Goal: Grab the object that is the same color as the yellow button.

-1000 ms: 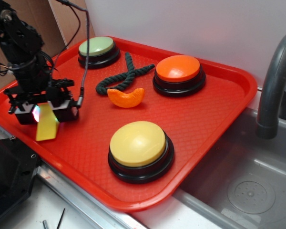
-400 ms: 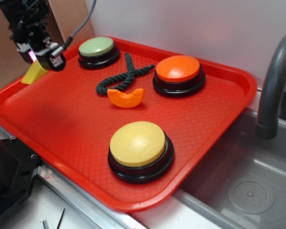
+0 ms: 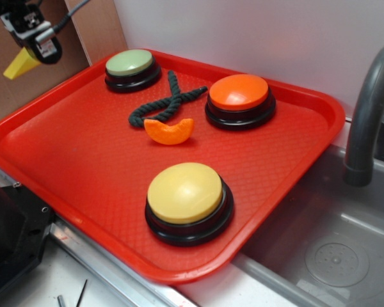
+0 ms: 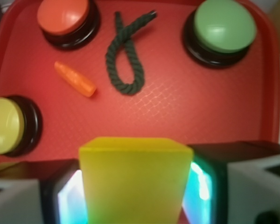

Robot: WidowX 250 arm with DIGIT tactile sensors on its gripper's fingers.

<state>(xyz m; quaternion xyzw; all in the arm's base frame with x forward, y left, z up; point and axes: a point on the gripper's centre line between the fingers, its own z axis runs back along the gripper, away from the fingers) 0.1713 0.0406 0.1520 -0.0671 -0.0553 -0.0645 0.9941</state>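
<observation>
Rope (image 3: pixel 168 100), orange crescent (image 3: pixel 169 131), tray (image 3: pixel 294 153)

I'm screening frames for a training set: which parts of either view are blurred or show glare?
Wrist view: the yellow block and the fingers gripping it are close and soft, with bright coloured glow beside the block; the tray is sharper. Exterior view: mostly sharp, though the gripper sits cropped at the corner.

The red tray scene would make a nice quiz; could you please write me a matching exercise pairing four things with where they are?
Things:
1. yellow wedge block
2. dark green rope
3. orange crescent piece
4. yellow button

Places:
A. nearest the tray's front edge
B. held in the gripper, lifted off the tray
C. between the green button and the orange button
D. just in front of the rope

Pairs: 1-B, 2-C, 3-D, 4-A
</observation>
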